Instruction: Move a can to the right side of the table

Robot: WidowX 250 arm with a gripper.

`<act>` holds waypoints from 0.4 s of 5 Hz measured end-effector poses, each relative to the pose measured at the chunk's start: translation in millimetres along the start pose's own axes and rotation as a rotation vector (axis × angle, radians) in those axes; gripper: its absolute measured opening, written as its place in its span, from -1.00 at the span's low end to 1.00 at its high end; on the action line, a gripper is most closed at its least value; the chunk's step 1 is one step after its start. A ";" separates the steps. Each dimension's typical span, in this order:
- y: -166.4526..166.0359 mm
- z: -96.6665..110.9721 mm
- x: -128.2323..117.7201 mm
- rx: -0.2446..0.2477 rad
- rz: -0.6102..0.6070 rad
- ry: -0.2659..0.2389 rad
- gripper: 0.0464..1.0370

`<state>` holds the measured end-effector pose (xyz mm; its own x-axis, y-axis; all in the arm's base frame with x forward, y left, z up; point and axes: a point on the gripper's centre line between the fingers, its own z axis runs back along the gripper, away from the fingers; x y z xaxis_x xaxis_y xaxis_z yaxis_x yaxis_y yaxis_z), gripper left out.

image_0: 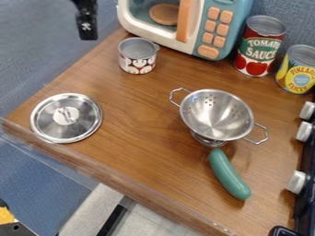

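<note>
Black rounded object (283,231), cut off by the bottom edge, lower right. Beyond it, one smooth green toy cucumber (229,174), lying slantwise, its upper end near the colander's foot.

Surface: brown wood-grain tabletop (132,138), with a raised rim along the near side. At right, a black toy stove (304,193) with pale knobs (298,181). Room: blue-grey textured wall (37,50) behind and at left; pale floor (144,219) below, with a dark strip (114,220); yellow-and-black item (8,222) at lower left, partly shown.

Containers: silver metal colander (216,115), two wire handles, upright on its foot, perforated interior exposed. Small silver metal cup (137,56) with a red, white and black printed band, upright, grey interior visible, near the microwave. Teal-and-cream toy microwave (219,7), orange buttons and handle, a round brown disc (164,14) inside.

Cans, two, both upright at the table's back right: tall red can with green label band and tomato picture (261,45); shorter yellow-and-blue labelled can (298,70), just beside it.

Lid: round, silver, metal (66,118), flat at left.

Black gripper (87,30): above the table's far left corner; whether spread or pressed together, cannot tell.
</note>
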<state>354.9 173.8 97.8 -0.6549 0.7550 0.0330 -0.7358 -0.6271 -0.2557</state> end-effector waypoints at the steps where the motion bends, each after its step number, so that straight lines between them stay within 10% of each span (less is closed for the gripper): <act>1: -2.6 -16.9 -15.9 0.034 -0.045 -0.013 0.93; 2: 1.5 -31.5 -33.7 0.077 -0.123 -0.024 0.93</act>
<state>381.3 153.4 65.9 -0.5624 0.8227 0.0831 -0.8211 -0.5437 -0.1739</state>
